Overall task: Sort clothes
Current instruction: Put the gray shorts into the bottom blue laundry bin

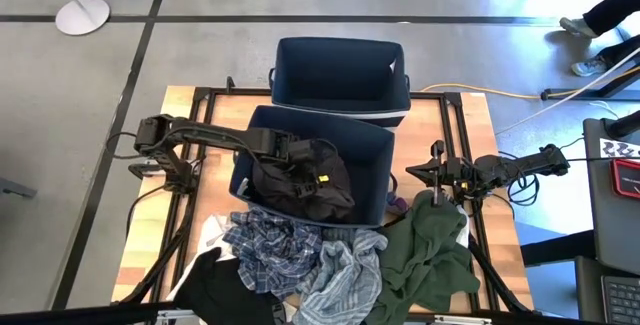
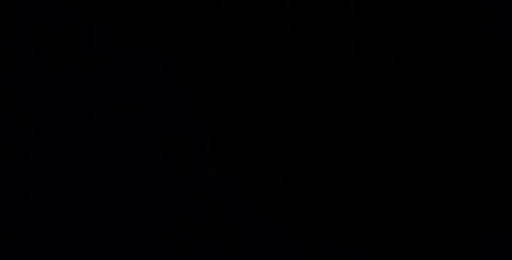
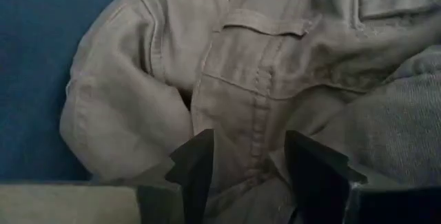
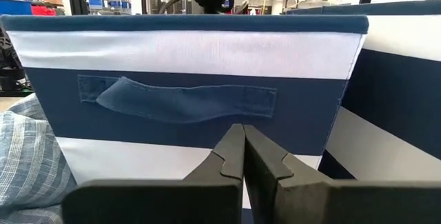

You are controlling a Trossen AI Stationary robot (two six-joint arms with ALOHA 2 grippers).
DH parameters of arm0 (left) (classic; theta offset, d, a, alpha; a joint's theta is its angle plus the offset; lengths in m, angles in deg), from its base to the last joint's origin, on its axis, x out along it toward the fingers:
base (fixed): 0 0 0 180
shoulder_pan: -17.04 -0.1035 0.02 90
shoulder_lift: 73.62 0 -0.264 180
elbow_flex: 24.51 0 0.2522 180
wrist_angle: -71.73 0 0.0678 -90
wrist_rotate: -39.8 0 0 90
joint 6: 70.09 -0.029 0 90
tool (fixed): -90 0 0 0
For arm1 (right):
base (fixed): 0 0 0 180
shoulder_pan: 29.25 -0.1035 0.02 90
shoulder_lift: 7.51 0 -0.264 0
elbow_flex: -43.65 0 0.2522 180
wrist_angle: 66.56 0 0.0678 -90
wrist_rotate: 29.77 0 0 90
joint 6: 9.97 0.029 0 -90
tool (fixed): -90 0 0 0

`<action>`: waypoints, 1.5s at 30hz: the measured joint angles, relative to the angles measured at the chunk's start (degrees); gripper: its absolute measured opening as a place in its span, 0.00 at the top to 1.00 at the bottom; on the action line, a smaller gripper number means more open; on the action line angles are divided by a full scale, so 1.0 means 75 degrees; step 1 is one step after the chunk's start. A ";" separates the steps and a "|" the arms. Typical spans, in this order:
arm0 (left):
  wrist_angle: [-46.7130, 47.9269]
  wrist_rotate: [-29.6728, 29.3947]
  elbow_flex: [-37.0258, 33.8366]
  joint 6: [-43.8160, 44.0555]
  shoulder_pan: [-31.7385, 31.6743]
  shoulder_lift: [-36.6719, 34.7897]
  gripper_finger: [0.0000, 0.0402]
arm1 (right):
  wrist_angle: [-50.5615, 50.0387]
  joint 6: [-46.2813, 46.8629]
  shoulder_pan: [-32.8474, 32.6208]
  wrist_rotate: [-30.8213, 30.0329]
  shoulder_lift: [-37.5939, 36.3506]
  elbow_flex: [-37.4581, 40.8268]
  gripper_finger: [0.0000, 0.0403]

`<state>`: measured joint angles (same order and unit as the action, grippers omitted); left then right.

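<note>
A brown-grey garment (image 1: 310, 185) lies bunched in the nearer navy bin (image 1: 378, 160). My left gripper (image 1: 292, 151) is over that bin and part open; it also shows in the left wrist view (image 3: 165, 79). My right gripper (image 1: 432, 177) is shut and empty, just right of the bin, above the far end of an olive green garment (image 1: 430, 250). It faces the bin's striped side (image 4: 186, 52). On the table's near part lie a dark blue plaid garment (image 1: 262, 245), a pale striped one (image 1: 342, 280), a black one (image 1: 212, 287) and a white one (image 1: 210, 229). My left gripper is part open over the brown-grey garment with a stitched seam (image 3: 256, 138) between its two fingers (image 3: 196, 169). The fingers come from the table's left side, slanting down into the bin. The garment lies slack in the bin.
A second navy bin (image 1: 340, 70) stands behind the first, at the table's far edge. The low view is dark and shows nothing. A person's legs (image 1: 605, 15) show on the floor at the far right. Bare wooden table (image 1: 150, 245) lies at the left.
</note>
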<state>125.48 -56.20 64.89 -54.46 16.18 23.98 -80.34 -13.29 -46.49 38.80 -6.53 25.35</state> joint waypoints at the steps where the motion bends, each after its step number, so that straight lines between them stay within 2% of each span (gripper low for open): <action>1: 0.0010 0.0000 0.0025 0.0000 0.0000 0.0000 0.58 | 0.0023 0.0002 -0.0002 0.0000 0.0001 0.0000 0.98; 6: 0.0544 -0.0018 0.0929 -0.0154 0.0307 0.0000 0.58 | 0.0301 -0.0007 -0.0002 0.0000 0.0001 -0.0003 0.98; 9: 0.1196 -0.0438 0.1793 -0.0334 0.0651 0.0000 0.58 | 0.0647 -0.0015 -0.0003 -0.0005 0.0080 -0.0004 0.98; 13: 0.2294 -0.1950 0.3044 -0.0633 0.1159 -0.0009 0.58 | 0.1176 -0.0212 -0.0003 -0.0006 0.0530 -0.0111 0.98; 16: 0.2916 -0.3241 0.3680 -0.0850 0.1430 -0.0072 0.58 | 0.1294 -0.0337 -0.0003 -0.0055 0.1126 -0.0631 0.98; 19: 0.3235 -0.4141 0.3823 -0.0952 0.1472 -0.0309 0.58 | 0.1257 -0.0580 -0.0003 -0.0614 0.1863 -0.1288 0.98; 21: 0.3441 -0.4549 0.3789 -0.0919 0.1373 -0.0567 0.58 | 0.1268 -0.0854 0.0000 -0.1301 0.2374 -0.1779 0.98; 24: 0.3581 -0.5284 0.3524 -0.0775 0.1163 -0.1051 0.58 | 0.1247 -0.1472 0.0005 -0.2403 0.3134 -0.2547 0.98; 27: 0.3505 -0.5793 0.3208 -0.0590 0.0761 -0.1532 0.58 | 0.1384 -0.2078 0.0254 -0.3039 0.3977 -0.3386 0.98; 30: 0.2987 -0.5858 0.2784 -0.0623 0.0146 -0.1986 0.58 | 0.1322 -0.2476 0.0906 -0.3209 0.4712 -0.4141 0.98; 33: 0.2259 -0.5768 0.2278 -0.0950 -0.0502 -0.2268 0.58 | 0.0854 -0.2561 0.1912 -0.3156 0.5392 -0.4756 0.98; 35: 0.1727 -0.5368 0.1963 -0.1216 -0.0931 -0.2353 0.58 | 0.0332 -0.2356 0.2631 -0.2690 0.5812 -0.5072 0.98; 39: 0.0902 -0.3884 0.1394 -0.1647 -0.1707 -0.2347 0.58 | -0.0718 -0.1742 0.3783 -0.1130 0.6452 -0.5504 0.98; 41: 0.0610 -0.3393 0.1110 -0.1747 -0.1991 -0.2346 0.58 | -0.0963 -0.1475 0.4120 -0.0550 0.6662 -0.5598 0.98; 45: 0.0562 -0.2853 0.0712 -0.1631 -0.2343 -0.2343 0.58 | -0.1390 -0.1342 0.4459 0.0118 0.6876 -0.5598 0.98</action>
<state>129.69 -77.60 70.23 -66.69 -1.39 6.41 -90.77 -23.35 -13.05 39.68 45.04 -16.64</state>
